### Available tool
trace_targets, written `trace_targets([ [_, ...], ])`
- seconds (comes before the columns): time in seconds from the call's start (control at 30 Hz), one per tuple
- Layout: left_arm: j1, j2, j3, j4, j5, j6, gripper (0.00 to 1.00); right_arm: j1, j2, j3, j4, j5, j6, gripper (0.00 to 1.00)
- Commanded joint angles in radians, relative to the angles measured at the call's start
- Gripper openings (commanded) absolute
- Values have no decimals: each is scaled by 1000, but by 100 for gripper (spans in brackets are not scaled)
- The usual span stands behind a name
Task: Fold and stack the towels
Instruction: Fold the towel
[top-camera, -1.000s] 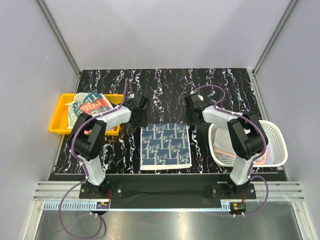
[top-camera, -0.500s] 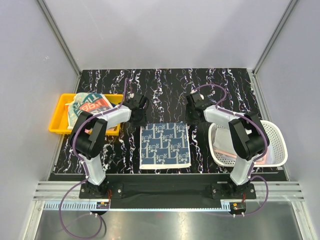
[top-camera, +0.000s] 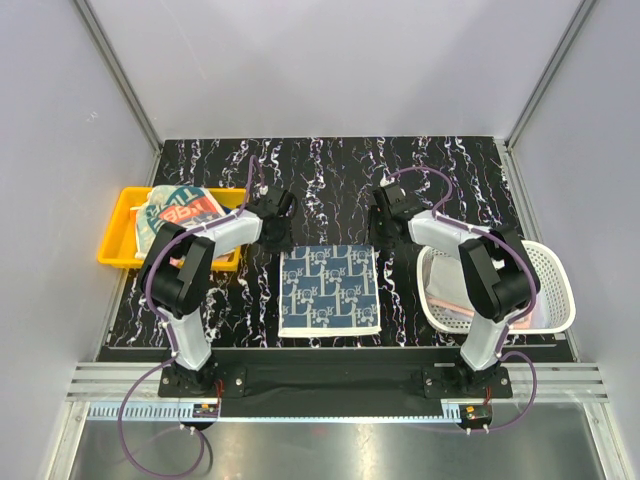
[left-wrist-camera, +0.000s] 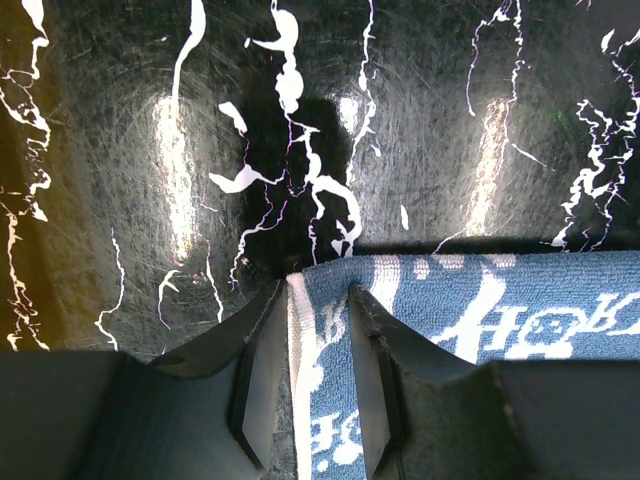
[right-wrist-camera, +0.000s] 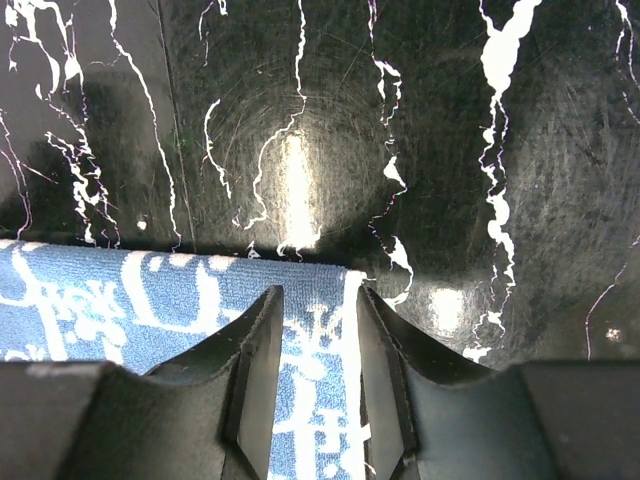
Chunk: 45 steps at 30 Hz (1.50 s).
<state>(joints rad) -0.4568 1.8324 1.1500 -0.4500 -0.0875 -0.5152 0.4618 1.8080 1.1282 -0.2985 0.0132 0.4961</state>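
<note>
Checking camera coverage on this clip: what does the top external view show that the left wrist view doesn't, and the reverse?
Top external only: the yellow tray holding a printed towel, the white basket, and the whole blue patterned towel. Left wrist only: a close look at the left gripper, jaws apart, straddling that towel's far left corner. Both: the towel and the black marbled table.

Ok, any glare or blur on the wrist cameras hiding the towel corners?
Left wrist: bright streaks of glare on the glossy table beyond the blue patterned towel, but its corner reads sharp. Right wrist: glare patches on the table, just past the towel edge; fingers dark, in shadow. Top external: even light, no blur.
</note>
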Motion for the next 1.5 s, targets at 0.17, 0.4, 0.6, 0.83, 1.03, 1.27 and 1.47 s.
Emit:
trace_targets([
  [0.17, 6, 41, 31, 37, 17, 14, 36, -6, 60, 42, 4, 11, -31, 42],
  [0.4, 4, 41, 33, 30, 9, 17, 39, -6, 94, 56, -2, 39, -37, 31],
  [0.6, 13, 30, 34, 36, 5, 18, 43, -5, 106, 71, -17, 77, -50, 12],
  [0.83, 26, 47, 45, 34, 18, 23, 42, -5, 132, 116, -36, 88, -57, 9],
  [1.03, 43, 33, 25, 59, 37, 24, 39, -9, 148, 133, -45, 106, -60, 9],
  [1.27, 64, 62, 39, 83, 68, 23, 35, -17, 159, 148, -48, 103, -57, 9],
  [1.47, 70, 85, 47, 97, 106, 21, 26, -20, 163, 154, -48, 96, -60, 8],
])
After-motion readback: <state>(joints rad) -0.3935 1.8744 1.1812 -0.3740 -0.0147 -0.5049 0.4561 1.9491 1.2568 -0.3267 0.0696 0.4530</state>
